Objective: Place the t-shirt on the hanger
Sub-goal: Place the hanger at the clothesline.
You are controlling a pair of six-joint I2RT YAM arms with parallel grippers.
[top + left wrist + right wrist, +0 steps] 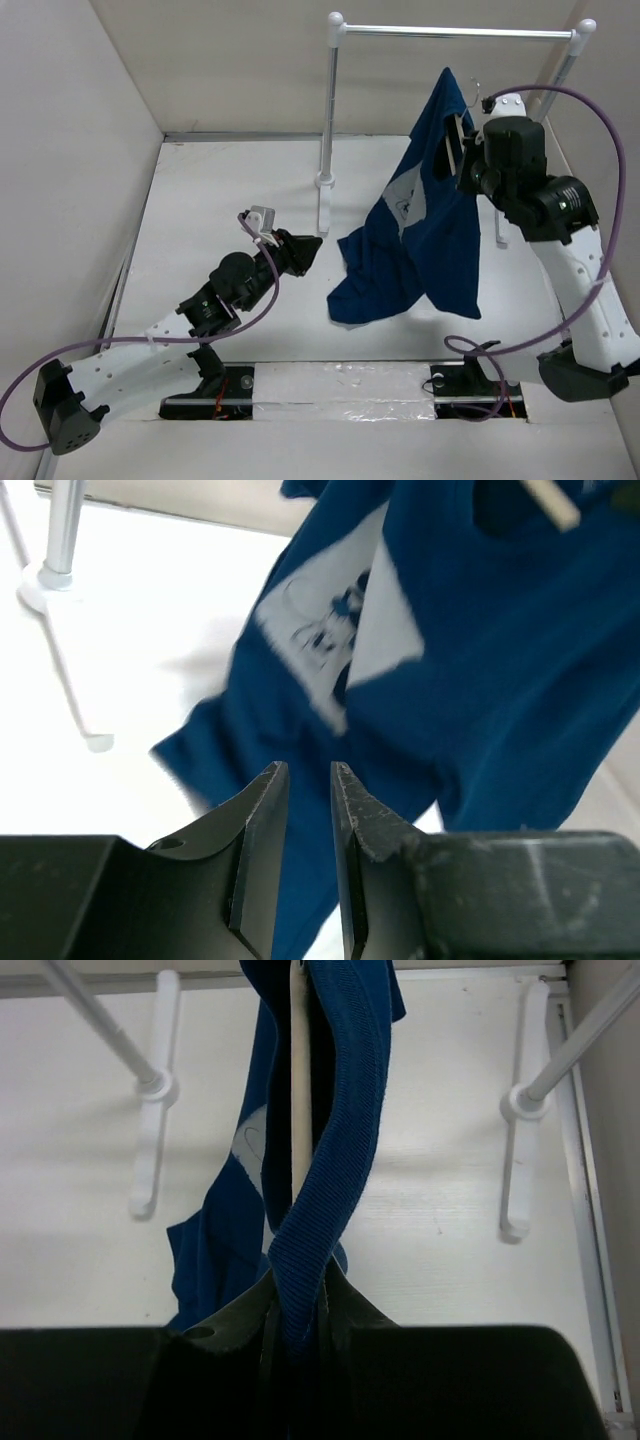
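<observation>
Right hand (300,1295) gripped the t-shirt (430,250) beside the hanger (298,1060), carrying it on the hanger; left hand (310,775), narrowly parted and empty, stood near.

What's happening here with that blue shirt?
The right arm's fingers are shut on the ribbed collar of the t-shirt, holding it up with the hanger alongside that collar. The left arm's fingers sit just beside the hanging fabric, slightly apart, gripping nothing. The t-shirt is already on the hanger.
</observation>
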